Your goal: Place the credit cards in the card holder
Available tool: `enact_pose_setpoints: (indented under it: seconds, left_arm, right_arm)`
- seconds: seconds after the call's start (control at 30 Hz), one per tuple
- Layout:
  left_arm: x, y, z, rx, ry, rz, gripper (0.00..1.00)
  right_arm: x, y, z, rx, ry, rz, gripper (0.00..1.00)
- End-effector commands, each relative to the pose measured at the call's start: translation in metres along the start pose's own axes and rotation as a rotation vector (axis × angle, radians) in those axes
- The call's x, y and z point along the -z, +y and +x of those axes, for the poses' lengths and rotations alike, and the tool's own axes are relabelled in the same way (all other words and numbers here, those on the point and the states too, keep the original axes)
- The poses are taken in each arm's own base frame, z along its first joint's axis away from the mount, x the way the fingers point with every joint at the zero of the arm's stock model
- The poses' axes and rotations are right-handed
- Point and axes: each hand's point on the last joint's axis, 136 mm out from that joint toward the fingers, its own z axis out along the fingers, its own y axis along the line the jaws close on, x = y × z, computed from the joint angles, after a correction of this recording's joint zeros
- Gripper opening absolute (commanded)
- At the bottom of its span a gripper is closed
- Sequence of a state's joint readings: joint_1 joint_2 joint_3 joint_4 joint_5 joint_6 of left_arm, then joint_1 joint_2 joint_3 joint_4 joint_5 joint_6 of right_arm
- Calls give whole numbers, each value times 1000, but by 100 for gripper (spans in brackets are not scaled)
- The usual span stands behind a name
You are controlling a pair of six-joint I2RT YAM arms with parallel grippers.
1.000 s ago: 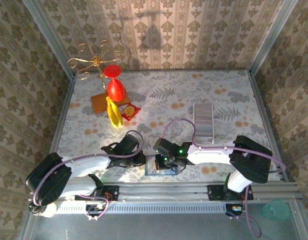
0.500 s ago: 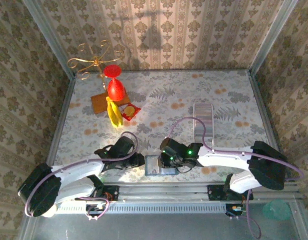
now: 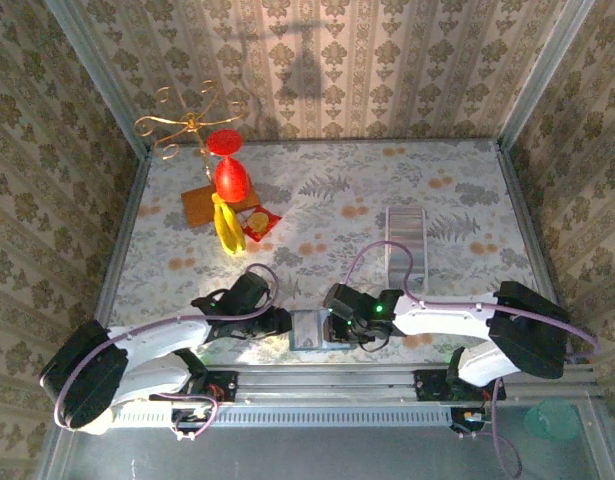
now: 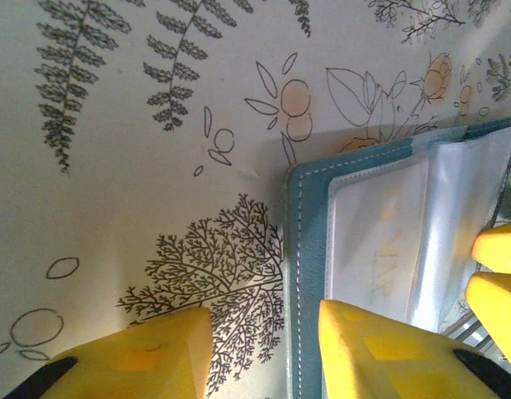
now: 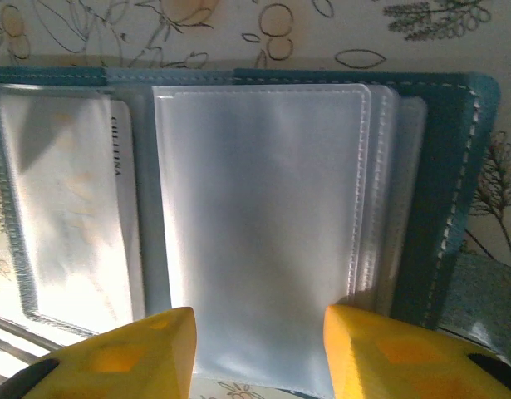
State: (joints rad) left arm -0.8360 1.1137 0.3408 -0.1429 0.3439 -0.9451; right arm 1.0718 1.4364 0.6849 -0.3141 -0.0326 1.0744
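Note:
The card holder (image 3: 309, 329) lies open near the table's front edge, teal with clear plastic sleeves. My left gripper (image 3: 284, 322) is at its left side and my right gripper (image 3: 336, 326) at its right. In the left wrist view the left gripper (image 4: 263, 324) is open. One finger hovers over the holder's stitched teal edge (image 4: 305, 249), the other over the tablecloth. In the right wrist view the right gripper (image 5: 259, 324) stands open over a clear sleeve (image 5: 263, 216), gripping nothing. A pale credit card (image 5: 72, 216) sits in the neighbouring sleeve.
A grey ribbed rectangular piece (image 3: 407, 245) lies behind the right arm. At the back left stand a red goblet (image 3: 228, 170), a gold wire stand (image 3: 187, 125), a yellow banana (image 3: 225, 226), a brown square (image 3: 202, 207) and a red packet (image 3: 259, 222). A metal rail (image 3: 327, 380) borders the near edge.
Both grippers were shut a few seconds ago and have opened. The right gripper has shifted slightly to the right, still over the card holder. The holder now lies open and free.

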Motion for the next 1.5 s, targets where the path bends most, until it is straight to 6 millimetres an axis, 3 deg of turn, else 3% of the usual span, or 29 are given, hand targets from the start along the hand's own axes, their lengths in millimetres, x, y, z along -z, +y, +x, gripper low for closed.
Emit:
enact_pose_setpoints:
  seconds: [0.0, 0.57, 0.77, 1.17, 1.47]
  left_arm:
    - [-8, 1, 12, -28, 58, 8, 37]
    - [-13, 7, 21, -18, 77, -26, 16]
    - [-13, 9, 20, -6, 69, -30, 13]
    - [-8, 15, 16, 38, 23, -22, 9]
    - [3, 33, 9, 125, -48, -40, 8]
  right_arm:
    - [-8, -7, 6, -7, 31, 45, 48]
    - [-9, 50, -11, -9, -9, -177, 54]
    - [-3, 73, -17, 6, -30, -271, 54]
    - [-4, 96, -17, 29, -15, -346, 53]
    - [-3, 109, -16, 51, -8, -388, 52]
